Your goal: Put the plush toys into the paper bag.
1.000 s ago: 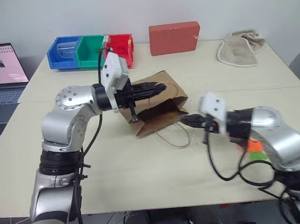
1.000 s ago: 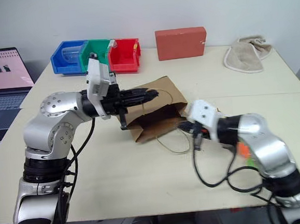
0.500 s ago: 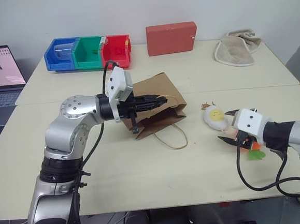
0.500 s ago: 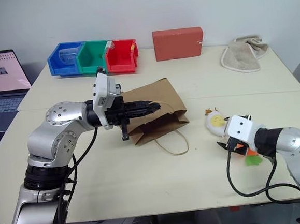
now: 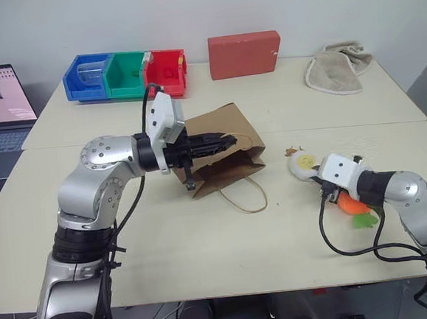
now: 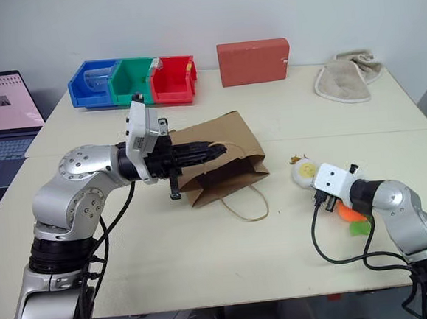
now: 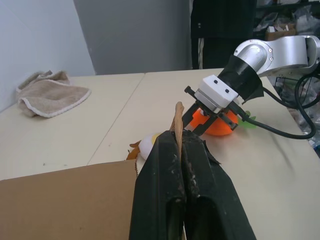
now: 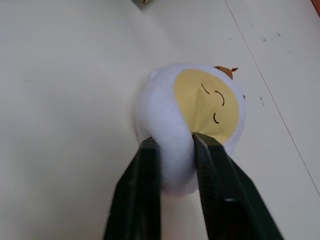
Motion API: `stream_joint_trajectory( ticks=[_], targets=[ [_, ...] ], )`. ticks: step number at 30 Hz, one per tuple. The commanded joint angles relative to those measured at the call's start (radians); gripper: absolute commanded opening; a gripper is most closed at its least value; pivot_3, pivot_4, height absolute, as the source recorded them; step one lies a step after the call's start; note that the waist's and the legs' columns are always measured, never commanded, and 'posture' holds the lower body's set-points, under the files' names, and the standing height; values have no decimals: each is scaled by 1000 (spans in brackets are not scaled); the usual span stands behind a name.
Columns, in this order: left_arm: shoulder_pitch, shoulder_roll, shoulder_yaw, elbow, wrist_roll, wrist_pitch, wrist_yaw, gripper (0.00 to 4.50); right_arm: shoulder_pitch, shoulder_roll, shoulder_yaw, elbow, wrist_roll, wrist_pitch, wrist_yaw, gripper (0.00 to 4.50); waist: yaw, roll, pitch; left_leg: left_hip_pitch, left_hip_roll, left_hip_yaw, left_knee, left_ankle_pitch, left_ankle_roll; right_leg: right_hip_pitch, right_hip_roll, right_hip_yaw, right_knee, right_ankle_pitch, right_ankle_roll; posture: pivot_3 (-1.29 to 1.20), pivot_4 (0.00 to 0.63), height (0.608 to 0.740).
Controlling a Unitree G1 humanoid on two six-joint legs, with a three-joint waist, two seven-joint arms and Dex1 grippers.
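To the right of the plain brown kraft paper bag (image 5: 224, 150), lying on its side with one twisted handle pinched in the shut left gripper (image 7: 181, 141), the right gripper (image 8: 175, 150) had its fingers closed on the white egg-shaped plush toy with the yellow face (image 8: 192, 120); the orange carrot plush (image 5: 352, 206) lay just beyond. The egg probably needed lifting clear and carrying level into the bag's held-open mouth. The pale table (image 5: 205, 241) stood against a grey wall, a red rectangular block (image 5: 244, 54) behind the bag.

Arm shells: you have silver, rounded housings with black joint rings.
Wrist camera blocks: white, boxy.
Fingers (image 7: 182, 195): black, scuffed.
Cables: black, looping loose.
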Motion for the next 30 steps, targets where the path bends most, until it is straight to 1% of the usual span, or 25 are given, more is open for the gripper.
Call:
stream_joint_trajectory(
  ticks=[1, 3, 6, 9, 12, 14, 16, 17, 23, 27, 30],
  targets=[
    [-10, 15, 35, -21, -19, -4, 0, 0, -26, -23, 0, 37, -14, -98, 14, 37, 0, 0, 0, 0, 0, 0, 0, 0, 0, 0, 0, 0, 0, 0, 0, 0, 150, 740],
    [-18, 17, 41, -11, -24, 0, 2, 0, -41, -37, -10, 36, 7, -138, 45, 37, -1, 0, 0, 0, 0, 0, 1, 0, 0, 0, 0, 0, 0, 0, 0, 0, 150, 740],
    [-32, 16, 49, 2, -31, 6, 2, 0, -69, -94, -24, -68, 120, -199, 203, 37, -2, 0, 0, 0, 0, 0, 0, 0, 0, 0, 0, 0, 0, 0, 0, 0, 150, 740],
    [-45, 14, 47, 14, -29, 5, -3, 0, -101, -154, -8, -216, 221, -163, 346, 37, -3, 1, 1, 0, 0, -1, -1, 0, 0, 0, 0, 0, 0, 1, 2, 0, 150, 740],
    [-63, 8, 46, 26, -36, 7, -3, 0, -131, -168, 41, -304, 238, -124, 404, 37, -2, 1, 0, 0, 0, -1, 0, 0, 0, 0, 0, -1, 0, 1, 2, 0, 150, 740],
    [-71, 5, 46, 32, -40, 8, -4, 0, -173, -132, 76, -312, 208, -116, 384, 37, -1, 1, 0, 0, 0, -2, 0, 0, 0, 1, 0, -2, 0, 1, 2, 0, 150, 740],
    [-77, 5, 42, 29, -43, 12, -6, 0, -228, -51, 135, -296, 157, -105, 335, 37, -3, 1, 0, 0, 0, -1, 1, 0, 0, 1, 0, -1, 0, 1, 2, 0, 150, 740],
    [-79, 6, 41, 25, -44, 15, -8, 0, -250, -9, 162, -280, 126, -99, 308, 37, -5, 1, 0, 0, 0, -1, 1, 0, 0, 0, 0, -1, 0, 0, 0, 0, 150, 740],
    [-79, 13, 40, 10, -53, 30, -13, 0, -340, 153, 255, -159, -50, -105, 170, 37, -2, 1, 0, 0, 0, -1, 1, 0, 0, 0, 0, -1, 1, 1, 1, 0, 150, 740],
    [-83, 16, 42, 7, -56, 35, -12, 0, -375, 216, 299, -77, -148, -135, 107, 37, 0, 1, 0, -1, 0, -2, 0, 0, 0, 0, 0, -2, 1, 1, 1, 0, 150, 740],
    [-86, 15, 44, 7, -57, 38, -11, 0, -395, 263, 322, -31, -191, -147, 74, 37, 0, 1, 0, 0, 0, -2, 0, 0, 0, 0, 0, -2, 1, 1, 1, 0, 150, 740]
  ],
)
